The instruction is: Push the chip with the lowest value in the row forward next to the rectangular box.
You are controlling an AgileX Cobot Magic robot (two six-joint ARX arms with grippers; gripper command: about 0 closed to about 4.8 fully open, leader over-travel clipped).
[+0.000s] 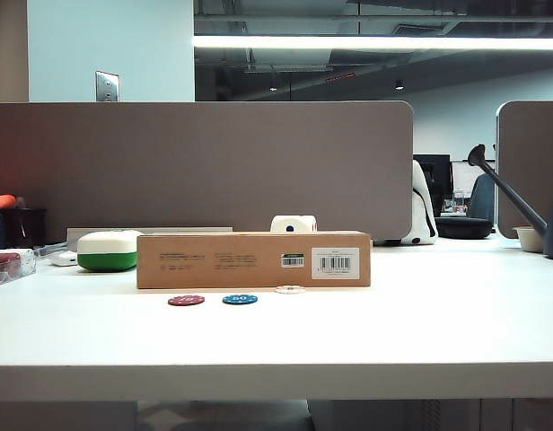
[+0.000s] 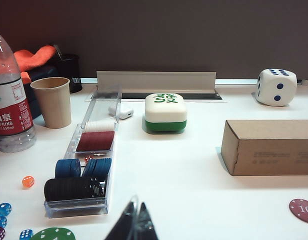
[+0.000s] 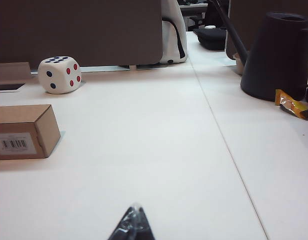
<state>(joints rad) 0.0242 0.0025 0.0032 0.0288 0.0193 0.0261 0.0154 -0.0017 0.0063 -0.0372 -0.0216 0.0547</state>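
The left gripper (image 2: 135,222) shows only as dark fingertips pressed together to a point, holding nothing, well above the white table (image 2: 194,200). The right gripper (image 3: 132,225) looks the same: tips together, empty, above bare tabletop well away from the box (image 3: 24,131).

Readable writing: the red chip (image 2: 302,210) beside the left gripper bears "10"; the bottle (image 2: 9,100) label reads "SPRING" with Chinese characters; the white-and-green case (image 2: 165,112) carries green Chinese characters; a black chip in the clear tray (image 2: 84,150) reads "100". The box has a barcode label (image 3: 15,143) and small printed text too fine to read.

In the exterior view the white chip (image 1: 290,289) lies just in front of the box (image 1: 253,259), close to touching it, while the red chip (image 1: 186,300) and blue chip (image 1: 240,299) lie nearer the camera, side by side.

The table is smooth and matte white, backed by a grey-brown fabric partition (image 1: 205,166) in an office. The box is plain brown cardboard; a rounded white die (image 3: 59,74) and a dark watering can (image 3: 279,55) stand behind it.
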